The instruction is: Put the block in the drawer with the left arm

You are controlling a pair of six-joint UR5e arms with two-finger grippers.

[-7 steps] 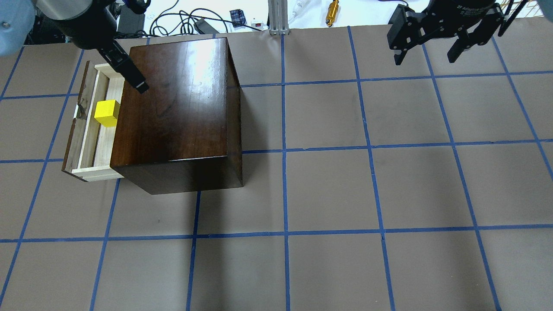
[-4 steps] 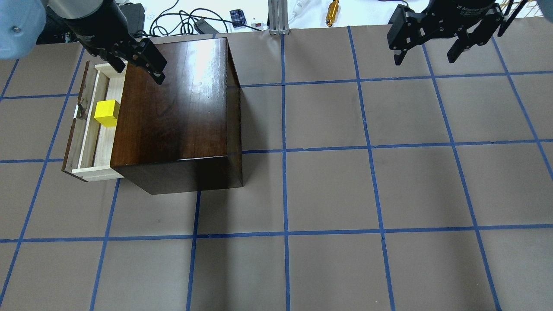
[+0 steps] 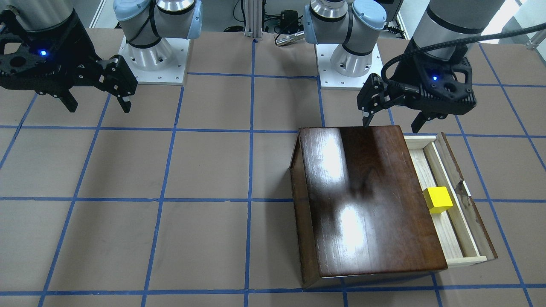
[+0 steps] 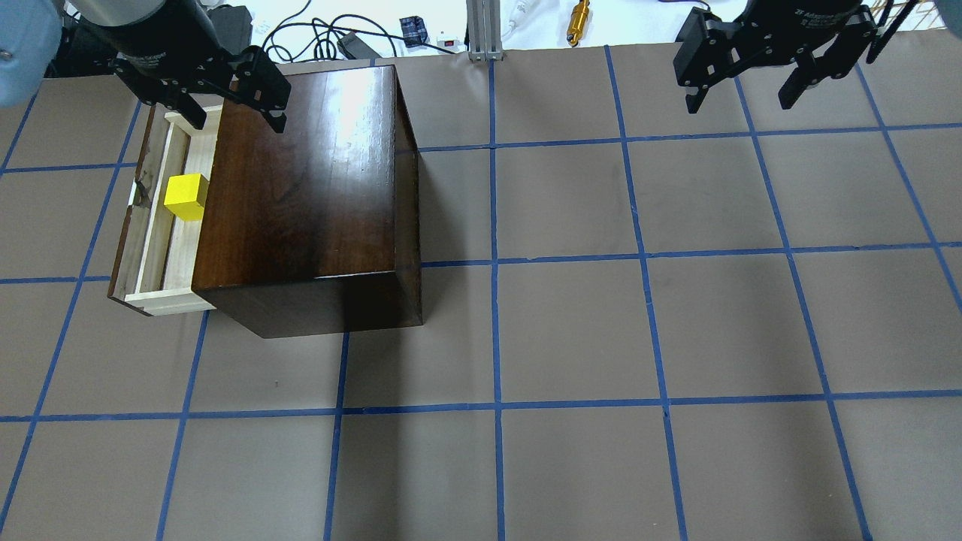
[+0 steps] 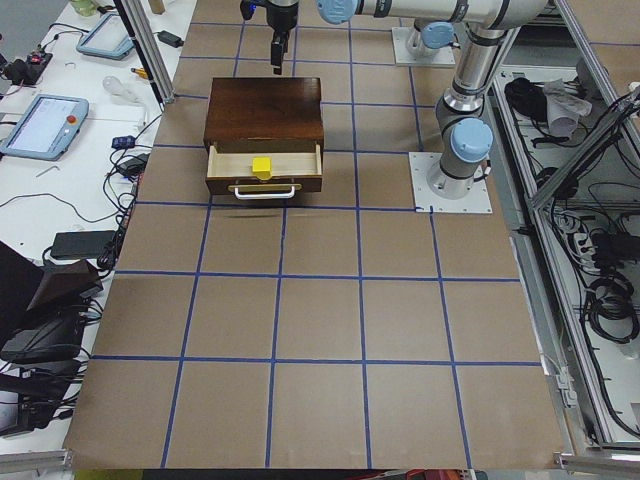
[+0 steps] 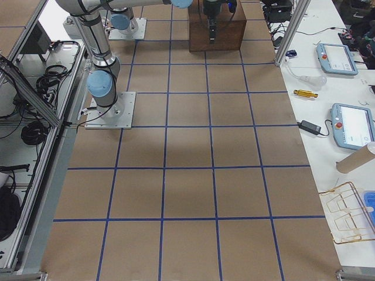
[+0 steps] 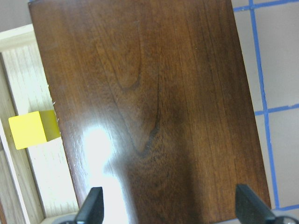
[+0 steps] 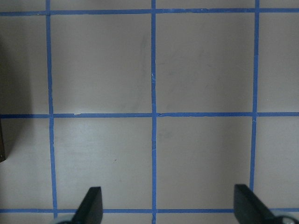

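Counting from the desk's [image 4: 571, 323] left end gave one drawer [image 4: 154, 225], one block [image 4: 186, 197], one wooden box [image 4: 301, 188] and two arms, each carrying one gripper. The box stood close to the desk's far edge, the one away from the robot's bases. Its drawer was pulled open toward the left end. The yellow block sat on the drawer's pale floor, about midway along it, close to the box's opening and apart from the dark front panel.

The left arm [image 3: 456, 17] hung with its wrist pointing straight down. The left gripper [image 4: 237, 113] was raised well above the box's top, touching nothing. Its two fingers [image 4: 263, 86] were spread wide with nothing between them, and its wrist camera looked down on the box lid, with the block at that view's left edge.

Further right, the right arm [image 3: 38, 13] also pointed down. The right gripper [image 4: 739, 98] hung spread and empty over the taped grid of the desk, well apart from the box.
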